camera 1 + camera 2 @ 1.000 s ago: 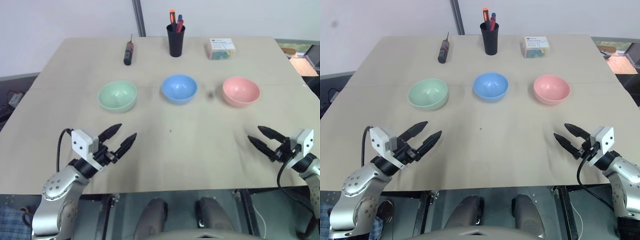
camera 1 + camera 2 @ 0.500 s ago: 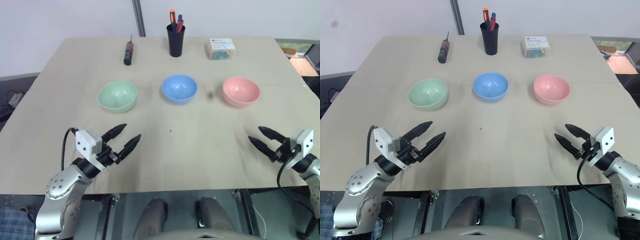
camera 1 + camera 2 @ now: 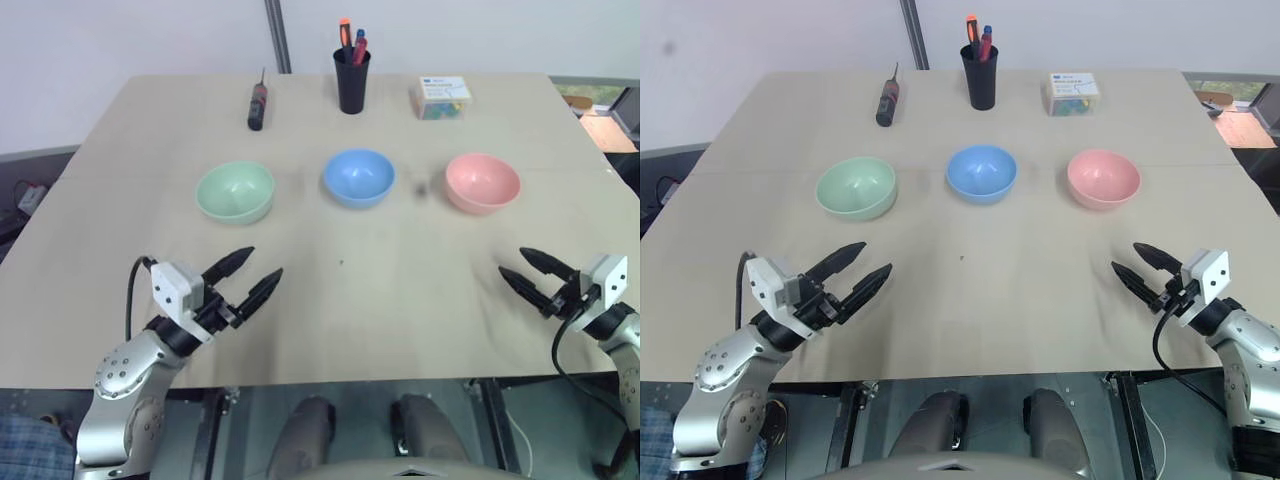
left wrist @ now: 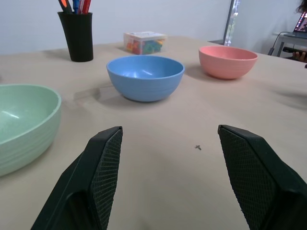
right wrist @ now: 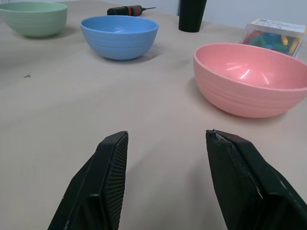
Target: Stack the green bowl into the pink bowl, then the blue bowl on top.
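Observation:
Three bowls stand apart in a row across the middle of the table: the green bowl [image 3: 235, 192] on the left, the blue bowl [image 3: 358, 177] in the centre, the pink bowl [image 3: 482, 183] on the right. All sit upright and empty. My left gripper [image 3: 256, 276] hovers open near the front edge, short of the green bowl, with nothing between its fingers. Open and empty too, my right gripper [image 3: 523, 268] stays at the front right, short of the pink bowl [image 5: 252, 76].
At the back of the table [image 3: 330, 300] stand a black cup [image 3: 351, 80] with pens, a screwdriver [image 3: 257, 105] to its left and a clear box [image 3: 443, 97] of coloured bits to its right. Bare tabletop lies between the bowls and the grippers.
My left gripper has shifted slightly right and forward and turned a little. The right gripper and the three bowls have stayed put.

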Available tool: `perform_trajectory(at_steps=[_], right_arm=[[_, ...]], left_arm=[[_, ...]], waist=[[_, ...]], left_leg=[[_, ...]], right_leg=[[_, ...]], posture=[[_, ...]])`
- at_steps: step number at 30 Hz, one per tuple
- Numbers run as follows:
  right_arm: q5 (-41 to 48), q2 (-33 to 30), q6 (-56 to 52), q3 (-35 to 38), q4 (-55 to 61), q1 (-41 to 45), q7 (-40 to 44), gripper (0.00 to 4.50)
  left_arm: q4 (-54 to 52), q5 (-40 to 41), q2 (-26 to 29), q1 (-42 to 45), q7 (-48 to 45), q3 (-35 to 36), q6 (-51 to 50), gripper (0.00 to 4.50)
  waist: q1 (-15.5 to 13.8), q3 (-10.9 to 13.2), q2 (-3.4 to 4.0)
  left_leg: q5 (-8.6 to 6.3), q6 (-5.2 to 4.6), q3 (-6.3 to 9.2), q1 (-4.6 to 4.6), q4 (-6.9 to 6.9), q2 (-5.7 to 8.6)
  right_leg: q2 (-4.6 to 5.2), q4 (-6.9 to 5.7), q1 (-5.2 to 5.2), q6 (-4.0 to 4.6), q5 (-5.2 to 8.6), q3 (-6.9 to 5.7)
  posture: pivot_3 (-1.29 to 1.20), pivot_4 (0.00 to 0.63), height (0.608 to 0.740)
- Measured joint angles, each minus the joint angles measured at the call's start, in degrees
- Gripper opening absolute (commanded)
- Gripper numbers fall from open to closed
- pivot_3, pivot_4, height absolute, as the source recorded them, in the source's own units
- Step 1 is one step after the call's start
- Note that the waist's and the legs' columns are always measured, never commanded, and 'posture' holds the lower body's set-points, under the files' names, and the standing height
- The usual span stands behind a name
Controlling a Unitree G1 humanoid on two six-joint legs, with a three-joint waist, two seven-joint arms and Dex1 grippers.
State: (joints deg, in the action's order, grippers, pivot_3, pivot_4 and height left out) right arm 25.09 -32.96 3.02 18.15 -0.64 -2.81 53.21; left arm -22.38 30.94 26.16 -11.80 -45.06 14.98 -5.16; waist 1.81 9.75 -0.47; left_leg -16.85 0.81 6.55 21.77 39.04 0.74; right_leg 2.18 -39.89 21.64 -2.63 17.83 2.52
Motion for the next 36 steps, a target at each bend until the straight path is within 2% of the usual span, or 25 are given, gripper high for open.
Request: perform_trajectory(at_steps=[2,6,12,17,26,35,36], right_arm=[[-5.01,-2.9,-2.19,-2.01,-0.81,1.79,-3.21,2.71],[-8.49,-5.02,-9.29,-2.72,-0.84,7.53,-8.9,2.71],[-13.19,-6.81,-11.86,-7.72,-0.3,18.82,-11.31,2.71],[-14.79,-6.55,-14.93,-11.78,-0.78,26.54,-11.34,2.71],[-16.6,-4.8,-19.37,-19.55,-11.84,37.39,-7.22,2.71],[-24.34,-3.68,-20.19,-27.18,-29.08,45.51,-5.12,2.71],[-24.83,-3.25,-20.05,-27.73,-30.73,46.13,-4.63,2.14]], left_arm=[[0.11,1.38,-0.9,1.12,-1.19,-0.17,0.65,3.38],[0.11,3.49,-1.65,3.28,-2.16,-0.39,1.0,3.38],[-0.26,7.57,-2.82,7.53,-2.05,-1.8,0.03,3.38],[-0.6,7.82,-3.09,8.74,-2.06,-3.09,-0.59,3.38],[0.55,7.5,-3.88,10.15,-2.05,-4.48,-0.58,3.38],[0.63,6.97,-4.54,9.67,-1.67,-4.79,-0.22,3.38],[0.6,6.8,-4.59,9.3,-1.52,-4.79,-0.06,3.38]], waist=[[0.08,0.02,0.04],[0.17,0.01,0.05],[0.35,0.02,0.07],[0.19,0.02,0.06],[0.24,0.04,0.07],[0.37,0.04,0.07],[0.39,0.04,0.07]], left_leg=[[0.0,0.0,-0.08,-0.01,0.01,0.03],[0.01,0.01,-0.05,-0.03,0.01,0.01],[0.01,0.01,-0.07,0.02,0.01,0.03],[0.01,0.01,0.03,0.13,0.0,0.02],[0.01,0.01,0.02,0.14,0.0,0.03],[0.02,0.03,-0.01,0.17,0.0,0.04],[0.05,0.08,-0.01,0.19,0.0,0.04]], right_leg=[[-0.02,-0.02,0.01,0.0,0.0,0.05],[-0.08,-0.04,0.01,-0.01,-0.01,0.03],[-0.1,0.01,0.03,-0.02,-0.01,0.04],[-0.11,0.07,0.08,-0.01,-0.01,-0.05],[-0.08,0.09,0.1,-0.01,-0.01,-0.05],[-0.07,0.09,0.16,-0.01,-0.01,-0.02],[-0.07,0.09,0.17,-0.01,-0.01,-0.03]], posture=[[0.0,0.15,0.712],[0.0,0.15,0.712],[0.0,0.15,0.712],[0.0,0.15,0.712],[0.0,0.15,0.712],[0.0,0.15,0.712],[0.0,0.15,0.712]])
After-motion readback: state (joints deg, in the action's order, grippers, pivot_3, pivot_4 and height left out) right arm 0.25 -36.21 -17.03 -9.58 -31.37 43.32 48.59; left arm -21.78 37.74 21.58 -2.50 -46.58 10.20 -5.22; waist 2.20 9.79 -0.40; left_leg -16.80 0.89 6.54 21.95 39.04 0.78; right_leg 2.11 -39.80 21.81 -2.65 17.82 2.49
